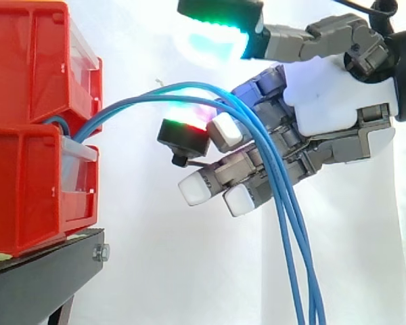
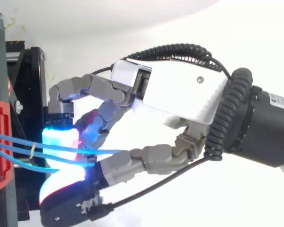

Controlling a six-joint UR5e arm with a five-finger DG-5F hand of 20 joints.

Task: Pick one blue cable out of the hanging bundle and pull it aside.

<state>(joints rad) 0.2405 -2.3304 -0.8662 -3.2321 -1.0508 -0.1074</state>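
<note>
Blue cables (image 1: pixel 291 223) leave red bins (image 1: pixel 27 135) on black stand (image 1: pixel 40 277), white curtain (image 1: pixel 155 271) behind

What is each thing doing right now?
blue cables: arching out of the bins, crossing the hand, hanging down.
hand: in among the cables, pads glowing.
red bins: stacked, one on the other.
black stand: holding up the bins.

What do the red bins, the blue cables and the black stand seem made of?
Red bins: probably moulded plastic, glossy, evenly coloured. Blue cables: smooth plastic or rubber sheath, bending in loose curves. Black stand: likely painted metal, matt, with a bolt.
</note>
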